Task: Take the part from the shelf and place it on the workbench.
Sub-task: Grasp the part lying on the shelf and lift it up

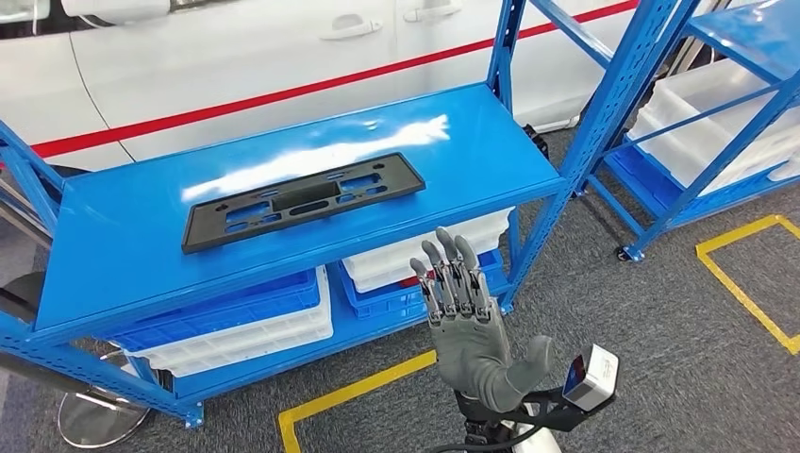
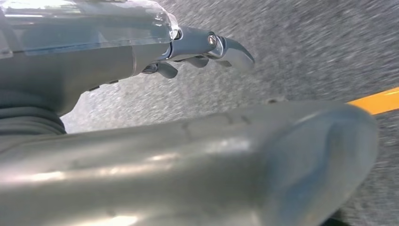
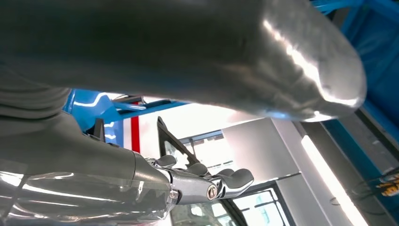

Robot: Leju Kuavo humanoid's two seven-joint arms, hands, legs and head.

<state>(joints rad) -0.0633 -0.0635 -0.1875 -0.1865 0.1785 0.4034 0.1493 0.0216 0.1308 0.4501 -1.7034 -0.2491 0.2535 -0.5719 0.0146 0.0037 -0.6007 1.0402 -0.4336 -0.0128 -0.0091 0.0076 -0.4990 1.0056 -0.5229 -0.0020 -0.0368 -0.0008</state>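
Observation:
The part, a flat black rectangular plate with slots (image 1: 302, 198), lies on the top board of the blue shelf (image 1: 453, 142), left of middle. In the head view my right hand (image 1: 467, 321) is raised in front of the shelf's front edge, fingers stretched upward and apart, holding nothing; it stands below and to the right of the part, not touching it. The right wrist view shows the same hand (image 3: 141, 179) with straight fingers (image 3: 226, 181) and nothing in it. My left hand (image 2: 94, 61) hangs over grey floor, fingers (image 2: 230, 49) loosely extended and empty.
White and blue bins (image 1: 255, 321) fill the shelf's lower level. A second blue rack with white bins (image 1: 736, 113) stands to the right. Yellow tape lines (image 1: 745, 283) mark the grey floor. A white car with a red stripe (image 1: 236, 57) stands behind the shelf.

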